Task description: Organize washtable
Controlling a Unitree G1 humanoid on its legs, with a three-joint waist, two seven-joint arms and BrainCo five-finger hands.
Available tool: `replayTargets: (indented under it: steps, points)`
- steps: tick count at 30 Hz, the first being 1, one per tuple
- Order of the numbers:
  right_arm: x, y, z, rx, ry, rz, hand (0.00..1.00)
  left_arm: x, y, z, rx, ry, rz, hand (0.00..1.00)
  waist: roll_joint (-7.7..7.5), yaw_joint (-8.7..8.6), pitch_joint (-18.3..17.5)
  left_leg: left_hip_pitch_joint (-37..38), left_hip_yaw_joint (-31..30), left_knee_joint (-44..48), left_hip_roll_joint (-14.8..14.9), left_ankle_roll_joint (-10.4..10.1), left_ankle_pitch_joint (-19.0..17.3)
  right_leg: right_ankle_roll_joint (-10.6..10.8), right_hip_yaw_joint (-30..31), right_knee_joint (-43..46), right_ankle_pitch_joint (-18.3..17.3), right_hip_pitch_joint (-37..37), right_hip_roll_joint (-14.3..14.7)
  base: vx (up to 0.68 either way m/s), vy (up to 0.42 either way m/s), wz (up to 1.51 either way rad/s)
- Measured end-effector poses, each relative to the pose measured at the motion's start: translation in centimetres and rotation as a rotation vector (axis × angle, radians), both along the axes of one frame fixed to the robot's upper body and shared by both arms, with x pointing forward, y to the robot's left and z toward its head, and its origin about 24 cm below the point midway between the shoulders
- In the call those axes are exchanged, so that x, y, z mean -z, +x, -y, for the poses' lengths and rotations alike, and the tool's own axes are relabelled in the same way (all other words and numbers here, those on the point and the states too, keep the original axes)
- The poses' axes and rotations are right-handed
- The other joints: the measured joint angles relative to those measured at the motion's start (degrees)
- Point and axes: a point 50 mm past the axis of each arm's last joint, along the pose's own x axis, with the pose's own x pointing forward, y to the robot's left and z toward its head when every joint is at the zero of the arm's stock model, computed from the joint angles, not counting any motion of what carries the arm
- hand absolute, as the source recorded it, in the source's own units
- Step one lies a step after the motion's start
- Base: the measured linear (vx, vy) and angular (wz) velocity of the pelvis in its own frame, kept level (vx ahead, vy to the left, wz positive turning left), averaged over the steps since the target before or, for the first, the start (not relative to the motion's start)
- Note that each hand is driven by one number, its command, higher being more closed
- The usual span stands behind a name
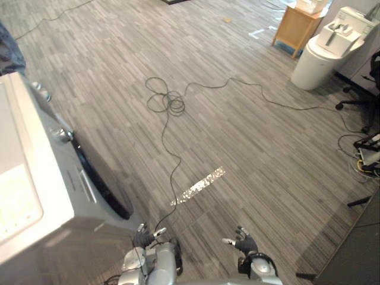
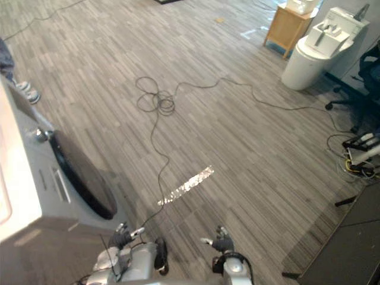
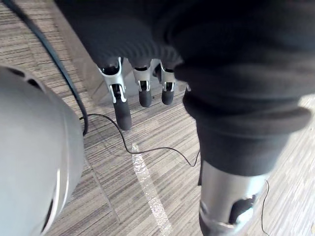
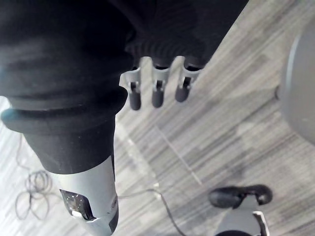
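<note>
left hand (image 1: 144, 237) and right hand (image 1: 244, 243) hang low over the floor (image 1: 255, 142), fingers (image 3: 122, 105) loosely spread, nothing held
likely wash table: dark cabinet at the near right edge, well apart from both hands
washing machine (image 1: 35, 196) at the floor's left edge
step judged: approach. turn right toward the dark cabinet, arms tucked, stop square to it before reaching

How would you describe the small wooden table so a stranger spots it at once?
Look across the grey striped carpet to its far right corner, where a white rounded unit stands. The wooden table sits just beyond it, to its left, the only tan, boxy piece there.
</note>
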Motion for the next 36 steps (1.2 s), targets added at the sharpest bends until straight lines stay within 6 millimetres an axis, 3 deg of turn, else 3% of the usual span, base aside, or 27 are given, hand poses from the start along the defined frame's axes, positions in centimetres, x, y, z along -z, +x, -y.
replayTargets:
  steps: [2,3,6,7,9,10,11,12,13,15,17,18,20,22,24,28,29,30,31,34,35,36]
  points:
    - [-0.2,0.2,-0.2,-0.016,0.001,0.017,0.00,0.4,-0.8,-0.2,-0.001,0.002,-0.037,0.00,0.22,-0.50,0.1,5.3,3.6,-1.5,0.1,0.2,-2.0,2.7,1.7,13.3,1.4,-5.6,-0.1,0.28,0.132,-1.01]
    - [-0.5,0.5,-0.4,-0.032,0.003,0.035,0.00,0.6,-1.1,-0.2,0.001,0.000,-0.055,0.00,0.29,-0.82,0.1,8.4,5.5,-2.3,0.4,0.2,-3.0,2.2,0.2,20.1,0.9,-9.2,0.1,0.25,0.085,-0.86]
    - [-0.6,0.9,-0.9,-0.063,0.017,0.050,0.00,0.9,-1.4,-0.2,0.000,-0.001,-0.075,0.00,0.56,-1.76,0.3,13.4,8.3,-4.5,1.4,-0.1,-3.5,-0.3,-6.6,23.9,-2.4,-14.2,0.9,0.27,0.003,-0.52]
    - [-0.7,1.1,-0.9,-0.069,0.016,0.056,0.00,1.0,-1.6,-0.2,0.000,-0.003,-0.083,0.00,0.66,-2.15,0.3,15.7,9.3,-5.5,2.7,-0.2,-3.4,-2.6,-11.1,20.5,-3.7,-16.0,2.2,0.26,-0.059,-0.36]
    - [-0.7,1.2,-1.0,-0.075,0.015,0.058,0.00,1.0,-1.7,-0.2,0.000,-0.003,-0.086,0.00,0.63,-2.17,0.3,16.9,10.1,-6.3,3.5,-0.5,-3.3,-3.2,-14.0,16.6,-3.9,-17.2,2.8,0.26,-0.103,-0.28]
    - [-0.6,1.3,-0.9,-0.089,0.008,0.052,0.00,1.2,-1.9,-0.2,0.006,-0.001,-0.102,0.00,0.52,-2.31,0.2,19.1,10.3,-8.4,3.3,-2.3,-2.3,-4.3,-17.4,7.6,-2.4,-18.5,3.8,0.33,-0.129,-0.23]
    - [-0.2,0.6,-0.9,-0.092,0.010,0.024,0.00,1.2,-2.3,-0.8,0.012,0.014,-0.111,0.00,-1.27,-2.20,-0.7,20.4,9.1,-10.6,0.5,-4.0,-1.3,-7.8,-17.2,-1.4,7.2,-18.0,4.1,0.30,-0.125,-0.23]
    - [-0.1,0.4,-0.8,-0.091,0.009,0.015,0.00,1.2,-2.4,-1.1,0.005,0.019,-0.114,0.00,-2.27,-2.25,-1.0,21.0,7.3,-11.4,-0.7,-4.3,-1.3,-8.3,-16.3,-1.8,7.9,-18.1,4.0,0.30,-0.167,-0.30]
    - [-0.1,0.7,0.1,-0.099,-0.021,0.015,0.00,1.6,-3.0,-0.7,0.000,0.007,-0.144,0.00,-0.08,-2.21,-1.2,22.6,4.7,-12.4,0.7,-5.3,-1.5,-7.7,-16.3,-1.4,6.7,-17.2,5.4,0.28,-0.187,-0.31]
    - [-0.2,0.9,1.1,-0.091,-0.050,0.029,0.00,2.1,-4.0,0.4,-0.009,-0.028,-0.177,0.00,2.82,-3.09,-1.8,23.1,3.8,-11.5,3.2,-6.9,-0.7,-8.1,-16.5,-4.6,5.9,-15.4,8.2,0.23,-0.157,-0.31]
    - [-0.2,0.9,1.7,-0.068,-0.060,0.027,0.00,2.1,-4.0,0.3,-0.011,-0.028,-0.176,0.00,3.25,-3.65,-1.7,20.7,2.5,-3.4,6.1,-7.0,-0.6,-8.4,-16.4,-5.4,4.4,-13.6,9.9,0.23,-0.212,-0.18]
    - [-0.2,0.7,1.7,-0.068,-0.061,0.022,0.00,2.1,-4.0,0.1,-0.036,-0.031,-0.170,0.00,3.27,-3.56,-1.6,18.6,1.1,4.7,8.5,-8.6,0.6,-8.5,-15.9,-5.7,3.2,-11.6,11.2,0.24,-0.216,-0.29]
    - [-0.1,0.4,2.1,-0.067,-0.074,0.014,0.00,1.9,-4.1,0.1,-0.049,-0.032,-0.154,0.00,2.86,-3.31,-1.4,15.9,-1.3,15.2,11.1,-9.3,2.2,-9.5,-13.9,-6.0,1.8,-8.9,12.9,0.18,-0.097,-0.63]
    - [0.0,0.2,2.5,-0.061,-0.084,-0.001,0.00,1.8,-4.2,0.0,-0.075,-0.035,-0.144,0.00,3.06,-3.38,-1.4,13.3,-2.4,19.6,10.8,-8.8,1.9,-10.1,-10.9,-7.0,1.1,-6.9,13.8,0.17,0.004,-0.82]
    - [0.1,0.0,2.8,-0.027,-0.081,-0.012,0.00,1.7,-4.2,0.0,-0.085,-0.038,-0.132,0.00,3.13,-3.16,-1.3,8.5,-2.5,19.5,8.8,-6.9,0.7,-10.2,-6.8,-9.5,1.2,-4.6,13.9,0.17,0.075,-0.81]
    - [0.2,-0.4,2.9,-0.029,-0.084,-0.025,0.00,1.5,-3.6,0.2,-0.086,-0.038,-0.098,0.00,3.14,-1.84,-1.3,3.1,-10.0,7.2,2.6,-6.6,0.5,-9.4,1.0,-10.6,0.7,-2.7,13.5,0.20,0.185,-1.03]
    - [0.3,-0.4,2.9,-0.032,-0.085,-0.028,0.00,1.5,-3.7,0.3,-0.087,-0.038,-0.100,0.00,3.31,-1.86,-1.5,3.1,-14.6,0.2,0.7,-6.8,0.7,-8.1,3.3,-10.3,0.0,-2.7,13.7,0.16,0.223,-1.02]
    - [0.3,-0.4,3.0,-0.034,-0.088,-0.027,0.00,1.6,-3.8,0.4,-0.086,-0.041,-0.105,0.00,3.77,-1.86,-1.7,3.3,-16.3,-3.3,0.6,-6.8,0.8,-7.5,4.3,-10.0,-0.4,-2.7,14.1,0.29,0.380,-1.38]
    - [0.4,-0.6,3.0,-0.039,-0.090,-0.034,0.00,1.6,-4.0,0.3,-0.089,-0.042,-0.109,0.00,4.46,-1.78,-2.5,4.2,-16.1,-4.3,0.9,-6.3,3.9,-5.9,6.8,-8.2,-1.9,-3.0,14.8,0.27,0.327,-1.20]
    - [0.7,-1.6,1.7,-0.068,-0.067,-0.053,0.00,1.5,-4.2,-0.9,-0.086,-0.006,-0.116,0.00,0.89,-1.43,-3.9,6.8,-9.4,-4.0,-0.1,-4.4,0.5,-4.2,7.0,-3.2,-2.9,-4.9,12.0,0.32,0.293,-0.98]
    - [0.6,-1.5,1.6,-0.073,-0.063,-0.048,0.00,1.5,-4.2,-1.1,-0.083,-0.001,-0.120,0.00,0.52,-1.42,-4.0,8.0,-7.5,-4.1,0.0,-3.9,-0.1,-4.0,6.2,1.1,-2.8,-6.9,11.9,0.28,0.246,-1.05]
    - [0.4,-1.2,1.6,-0.075,-0.066,-0.031,0.00,1.6,-4.4,-1.2,-0.081,0.003,-0.130,0.00,0.37,-1.82,-3.9,9.7,-5.1,-4.4,0.0,-3.3,-1.1,-2.0,4.2,7.8,-2.5,-10.2,11.4,0.16,0.145,-0.79]
